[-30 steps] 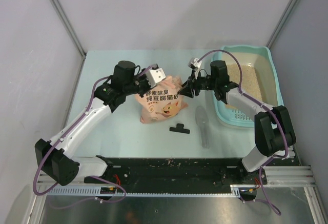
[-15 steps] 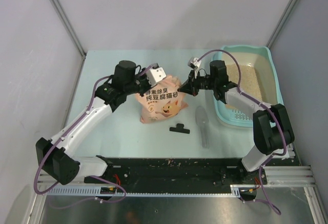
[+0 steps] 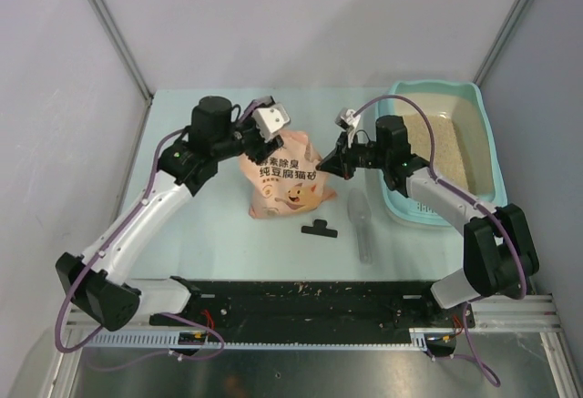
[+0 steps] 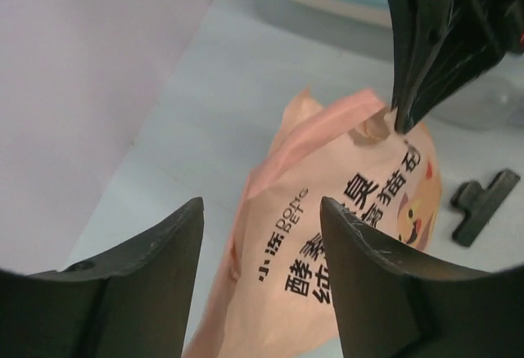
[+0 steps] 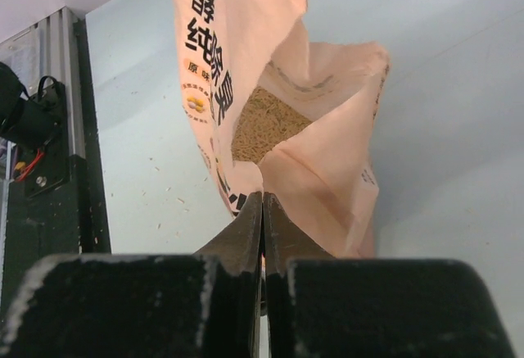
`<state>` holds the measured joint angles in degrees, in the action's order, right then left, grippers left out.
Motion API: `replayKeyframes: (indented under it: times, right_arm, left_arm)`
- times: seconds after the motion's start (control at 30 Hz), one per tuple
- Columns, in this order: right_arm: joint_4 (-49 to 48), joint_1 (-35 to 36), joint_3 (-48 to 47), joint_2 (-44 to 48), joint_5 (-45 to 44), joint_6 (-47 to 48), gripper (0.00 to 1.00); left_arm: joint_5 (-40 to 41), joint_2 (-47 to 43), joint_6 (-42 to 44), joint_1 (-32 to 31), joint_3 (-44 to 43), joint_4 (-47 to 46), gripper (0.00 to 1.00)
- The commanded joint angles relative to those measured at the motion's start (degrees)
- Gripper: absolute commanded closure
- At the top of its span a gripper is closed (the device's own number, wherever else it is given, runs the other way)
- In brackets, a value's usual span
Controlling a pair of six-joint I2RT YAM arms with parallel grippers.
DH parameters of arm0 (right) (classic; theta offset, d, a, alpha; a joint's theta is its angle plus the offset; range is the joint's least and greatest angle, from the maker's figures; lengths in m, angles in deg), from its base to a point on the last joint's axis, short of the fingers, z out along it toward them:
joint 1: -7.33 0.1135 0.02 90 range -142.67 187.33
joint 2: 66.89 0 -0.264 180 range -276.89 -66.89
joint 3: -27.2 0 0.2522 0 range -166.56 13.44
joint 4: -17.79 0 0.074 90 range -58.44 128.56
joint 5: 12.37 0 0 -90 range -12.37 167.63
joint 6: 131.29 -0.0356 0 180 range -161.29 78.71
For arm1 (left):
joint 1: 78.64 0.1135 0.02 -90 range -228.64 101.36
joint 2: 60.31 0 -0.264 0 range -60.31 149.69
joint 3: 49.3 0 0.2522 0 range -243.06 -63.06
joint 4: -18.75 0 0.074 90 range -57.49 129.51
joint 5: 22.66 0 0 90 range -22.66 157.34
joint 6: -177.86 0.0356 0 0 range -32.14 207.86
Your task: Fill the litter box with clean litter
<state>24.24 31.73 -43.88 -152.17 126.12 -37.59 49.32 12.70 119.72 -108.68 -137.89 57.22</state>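
Observation:
The peach-pink litter bag (image 3: 284,184) stands in the middle of the table with its mouth open. My right gripper (image 3: 322,167) is shut on the bag's right top edge; in the right wrist view its jaws (image 5: 263,198) pinch the rim, and clean litter (image 5: 262,124) shows inside the bag. My left gripper (image 3: 261,147) hovers open above the bag's left top, touching nothing; the bag (image 4: 327,235) lies beyond its fingers (image 4: 260,210). The teal litter box (image 3: 483,125) sits at the right with a layer of litter (image 3: 439,143) in it.
A clear plastic scoop (image 3: 362,222) lies on the table to the left of the litter box. A black clip (image 3: 320,228) lies just in front of the bag. Grey walls close in on the left, back and right.
My left gripper has opened, let go of the bag's left top and pulled up and back. My right gripper closed on the bag's right rim and still holds it.

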Motion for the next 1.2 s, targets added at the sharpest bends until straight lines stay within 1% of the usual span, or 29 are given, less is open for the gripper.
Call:
replayKeyframes:
  times: [0.0, 0.07, 0.1, 0.13, 0.27, 0.3, 0.33, 0.37, 0.4, 0.47, 0.5, 0.53, 0.57, 0.6, 0.67, 0.73, 0.83, 1.07, 1.17]
  right_arm:
    - [-5.26, -0.94, -0.34, -0.33, -1.64, -1.51, 1.00]
    - [-5.61, -1.02, -0.34, -0.51, -2.87, -1.86, 1.00]
    - [-5.96, -1.02, -0.34, -0.59, -2.87, -1.95, 1.00]
    - [-6.40, -1.20, -0.25, -0.59, -2.70, -2.03, 1.00]
    - [-8.24, -1.29, -0.51, -1.21, -2.35, -2.38, 1.00]
    - [-8.51, -1.11, -0.60, -1.73, -2.26, -3.00, 1.00]
    - [-8.68, -1.20, -0.77, -1.91, -1.91, -3.18, 1.00]
    - [-8.95, -1.11, -0.95, -2.09, -1.91, -3.44, 1.00]
    - [-9.12, -1.03, -1.04, -2.18, -1.82, -3.44, 1.00]
    - [-9.12, -1.02, -1.30, -2.53, -1.73, -3.44, 1.00]
    - [-9.12, -1.02, -1.48, -2.61, -1.82, -3.44, 1.00]
    - [-9.12, -1.02, -1.57, -2.79, -1.99, -3.44, 1.00]
    - [-9.21, -1.11, -1.74, -2.88, -2.17, -4.40, 1.00]
    - [-9.21, -1.20, -2.18, -2.88, -2.26, -4.67, 1.00]
    - [-9.21, -1.29, -2.44, -3.14, -2.87, -5.11, 1.00]
    - [-9.21, -1.46, -2.79, -3.41, -3.40, -5.11, 1.00]
    - [-8.86, -1.73, -3.15, -3.93, -3.84, -5.11, 1.00]
    - [-8.68, -2.43, -4.29, -5.87, -3.49, -4.58, 1.00]
    - [-8.69, -2.78, -4.73, -6.57, -3.14, -4.23, 1.00]
  left_arm:
    - [-1.41, -3.32, -3.64, 0.33, -7.77, -2.47, 0.32]
    - [1.57, -0.87, -3.12, 1.91, -9.63, -2.65, 0.32]
    - [2.28, 0.28, -3.20, 2.96, -11.29, -2.82, 0.34]
    - [2.20, 1.94, -3.47, 6.02, -12.26, -2.91, 0.36]
    - [1.15, 11.69, -8.02, 13.77, -19.73, -3.18, 0.51]
    - [0.54, 16.32, -8.47, 14.91, -22.79, -3.18, 0.59]
    - [-0.34, 18.29, -8.65, 16.75, -24.04, -3.26, 0.64]
    - [-3.05, 20.74, -8.31, 17.47, -25.09, -3.26, 0.71]
    - [-3.94, 24.86, -8.21, 18.08, -27.02, -3.18, 0.84]
    - [-6.75, 29.27, -8.48, 19.23, -28.61, -3.09, 0.95]
    - [-10.59, 31.03, -8.30, 19.41, -29.40, -3.09, 1.00]
    - [-12.98, 34.27, -8.13, 19.41, -29.50, -2.91, 1.00]
    - [-15.27, 35.52, -8.47, 19.41, -29.50, -2.83, 1.00]
    - [-20.07, 36.92, -9.09, 19.41, -29.41, -2.82, 1.00]
    - [-24.32, 40.18, -10.84, 19.15, -29.50, -2.74, 1.00]
    - [-29.06, 41.42, -11.46, 17.92, -29.50, -2.56, 1.00]
    - [-33.64, 42.21, -12.43, 15.55, -28.45, -2.56, 1.00]
    - [-39.89, 40.37, -16.12, 11.24, -22.47, -2.47, 1.00]
    - [-40.60, 39.93, -17.00, 10.27, -21.06, -2.47, 1.00]
